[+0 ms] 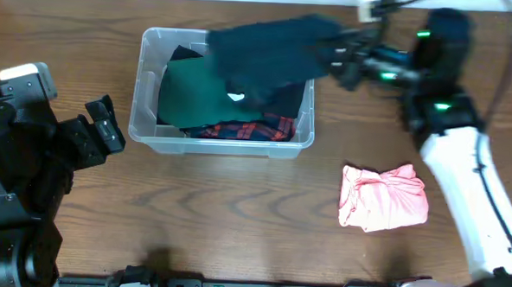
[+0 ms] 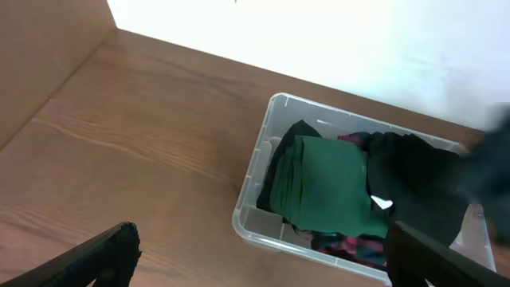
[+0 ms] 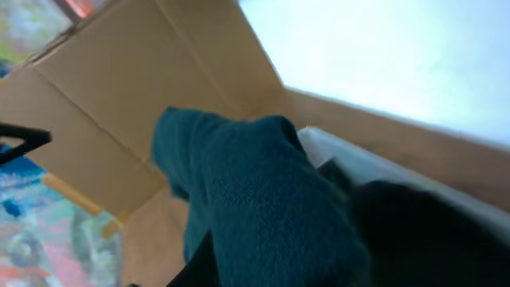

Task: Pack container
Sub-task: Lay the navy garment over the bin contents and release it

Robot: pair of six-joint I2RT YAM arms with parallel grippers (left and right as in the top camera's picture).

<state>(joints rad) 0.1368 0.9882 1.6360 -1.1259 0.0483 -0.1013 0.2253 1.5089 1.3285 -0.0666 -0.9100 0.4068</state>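
The clear plastic container [image 1: 144,126] sits at the table's back middle. It holds a folded green garment [image 1: 189,93], a red plaid garment [image 1: 239,130] and dark clothes. My right gripper [image 1: 333,56] is shut on a dark teal garment [image 1: 264,53] and holds it over the container's right half. The same garment fills the right wrist view [image 3: 263,199] and hides the fingers. My left gripper [image 1: 105,124] is open and empty, just left of the container. The container also shows in the left wrist view [image 2: 255,199].
A crumpled pink garment [image 1: 383,197] lies on the table, right of and in front of the container. The right arm [image 1: 463,161] reaches in from the front right. A cardboard wall [image 2: 40,56] stands at the left.
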